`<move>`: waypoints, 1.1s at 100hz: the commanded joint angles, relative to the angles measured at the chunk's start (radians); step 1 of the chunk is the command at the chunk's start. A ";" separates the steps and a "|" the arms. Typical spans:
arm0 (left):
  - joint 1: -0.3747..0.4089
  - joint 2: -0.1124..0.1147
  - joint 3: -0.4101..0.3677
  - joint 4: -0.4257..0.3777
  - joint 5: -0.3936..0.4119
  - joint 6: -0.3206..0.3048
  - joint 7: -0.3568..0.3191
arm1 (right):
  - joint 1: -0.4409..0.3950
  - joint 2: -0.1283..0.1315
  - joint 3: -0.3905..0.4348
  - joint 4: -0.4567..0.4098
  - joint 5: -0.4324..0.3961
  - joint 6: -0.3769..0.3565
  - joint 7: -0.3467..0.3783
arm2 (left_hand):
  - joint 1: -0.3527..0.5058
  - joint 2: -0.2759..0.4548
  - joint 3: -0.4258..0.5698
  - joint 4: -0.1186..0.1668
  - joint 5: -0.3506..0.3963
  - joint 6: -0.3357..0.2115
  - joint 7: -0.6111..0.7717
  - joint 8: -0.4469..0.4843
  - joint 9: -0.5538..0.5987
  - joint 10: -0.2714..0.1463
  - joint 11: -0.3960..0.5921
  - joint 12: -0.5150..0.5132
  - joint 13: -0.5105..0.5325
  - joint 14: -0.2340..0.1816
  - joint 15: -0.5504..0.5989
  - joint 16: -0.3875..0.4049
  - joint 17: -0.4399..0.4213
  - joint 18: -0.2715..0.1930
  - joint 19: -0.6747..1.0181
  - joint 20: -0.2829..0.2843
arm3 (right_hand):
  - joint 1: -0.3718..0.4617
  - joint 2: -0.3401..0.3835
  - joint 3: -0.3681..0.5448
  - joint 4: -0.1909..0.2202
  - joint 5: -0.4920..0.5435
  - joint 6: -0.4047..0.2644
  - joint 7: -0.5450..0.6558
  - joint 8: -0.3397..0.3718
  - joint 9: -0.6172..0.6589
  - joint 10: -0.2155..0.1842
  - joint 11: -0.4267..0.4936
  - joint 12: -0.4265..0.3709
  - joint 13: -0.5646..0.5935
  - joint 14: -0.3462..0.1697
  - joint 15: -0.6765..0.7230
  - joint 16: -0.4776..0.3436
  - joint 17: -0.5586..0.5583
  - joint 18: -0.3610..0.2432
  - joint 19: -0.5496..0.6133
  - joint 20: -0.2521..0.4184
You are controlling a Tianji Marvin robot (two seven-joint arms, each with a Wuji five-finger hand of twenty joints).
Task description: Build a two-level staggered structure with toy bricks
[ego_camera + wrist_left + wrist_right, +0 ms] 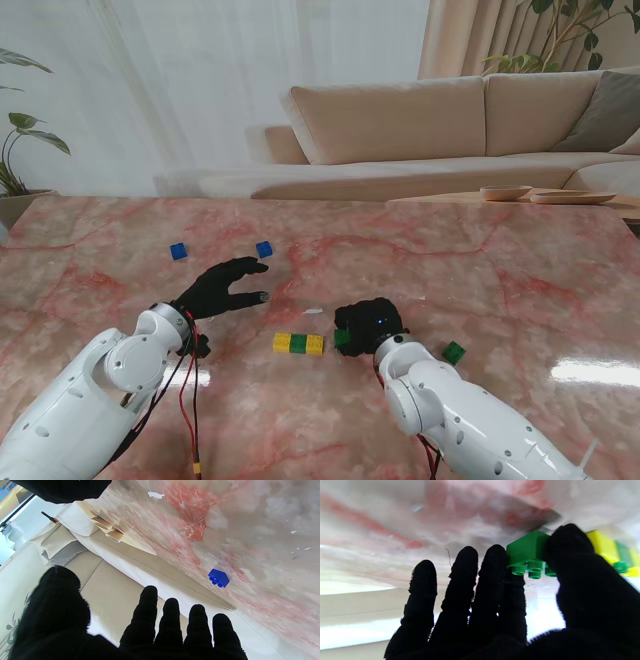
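While our black-gloved right hand [368, 322] pinches one glossy green studded plastic brick [528, 552] between thumb and fingers, just beside the row, our black-gloved left hand [222, 288] hovers empty with fingers spread. Near the middle of the polished pink-veined marble worktop [500, 270] we count a three-brick yellow-green-yellow row [298, 344]. Two small blue bricks [178, 251] [264, 249] lie toward the far left edge, and one dark green brick [454, 352] lies at our right.

A home living room: beige sofa [420, 130] behind the marble table [520, 270], sheer curtains [200, 90], houseplants [20, 150] beside.
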 commanded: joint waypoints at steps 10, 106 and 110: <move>0.004 -0.001 -0.003 0.000 -0.005 -0.004 -0.006 | 0.005 -0.027 -0.045 0.039 0.040 0.013 0.001 | -0.009 0.036 0.007 0.022 0.011 0.011 -0.022 -0.011 -0.030 0.003 -0.021 -0.015 -0.033 -0.046 -0.023 -0.010 -0.005 -0.045 -0.041 0.008 | 0.026 0.036 0.085 -0.014 0.067 -0.099 0.059 0.018 -0.004 0.000 -0.007 0.023 -0.010 0.004 0.001 0.028 -0.015 0.007 0.033 0.032; 0.005 0.003 -0.015 0.010 -0.017 -0.014 -0.031 | -0.004 -0.014 -0.055 0.010 0.038 0.008 0.062 | -0.006 0.034 0.001 0.022 0.009 0.008 -0.023 -0.009 -0.031 -0.002 -0.023 -0.016 -0.034 -0.047 -0.025 -0.011 -0.007 -0.040 -0.051 0.009 | -0.065 0.104 -0.175 0.159 -0.051 0.086 -0.292 0.106 -0.256 0.040 -0.044 -0.169 -0.164 0.007 -0.054 0.008 -0.104 -0.014 -0.052 0.071; 0.005 0.003 -0.015 0.011 -0.017 -0.014 -0.030 | -0.005 -0.013 -0.055 0.008 0.038 0.008 0.066 | -0.006 0.034 0.001 0.022 0.009 0.008 -0.023 -0.009 -0.032 -0.003 -0.023 -0.016 -0.034 -0.048 -0.025 -0.011 -0.007 -0.039 -0.051 0.010 | -0.071 0.097 -0.185 0.162 -0.066 0.094 -0.301 0.104 -0.275 0.044 -0.051 -0.171 -0.175 0.007 -0.056 0.008 -0.112 -0.016 -0.056 0.071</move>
